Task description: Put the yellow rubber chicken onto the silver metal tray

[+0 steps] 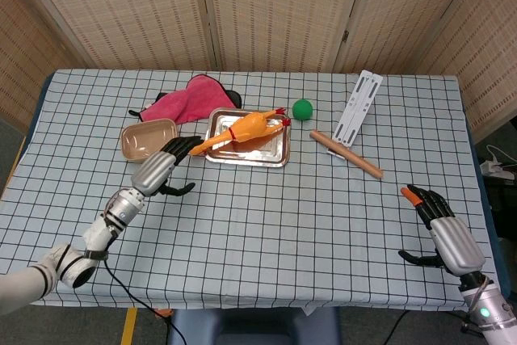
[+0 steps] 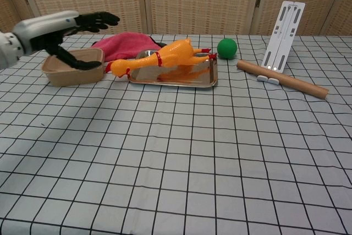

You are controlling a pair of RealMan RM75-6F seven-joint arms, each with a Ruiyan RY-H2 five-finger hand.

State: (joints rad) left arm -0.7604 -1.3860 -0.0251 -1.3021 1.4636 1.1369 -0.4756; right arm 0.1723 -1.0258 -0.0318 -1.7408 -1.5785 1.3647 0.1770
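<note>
Yellow rubber chicken (image 1: 246, 128) lies on silver metal tray (image 1: 279, 153), long axis diagonal, head overhanging the near-left rim toward left hand (image 1: 160, 170), nearer, spread wide, empty; right hand (image 1: 447, 233) far off, empty

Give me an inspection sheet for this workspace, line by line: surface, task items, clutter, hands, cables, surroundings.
Surface: table under a black-checked cloth.
Job's things: yellow rubber chicken lies on the silver metal tray, its head end sticking out past the tray's left edge.
Clutter: pink cloth, tan container, green ball, wooden rod, white bracket.
Hands: left hand empty, fingers spread, clear of the chicken; right hand empty, near the table's right edge.
Cables: black cable from the left arm over the table's near-left part.
Surroundings: woven folding screens behind.
</note>
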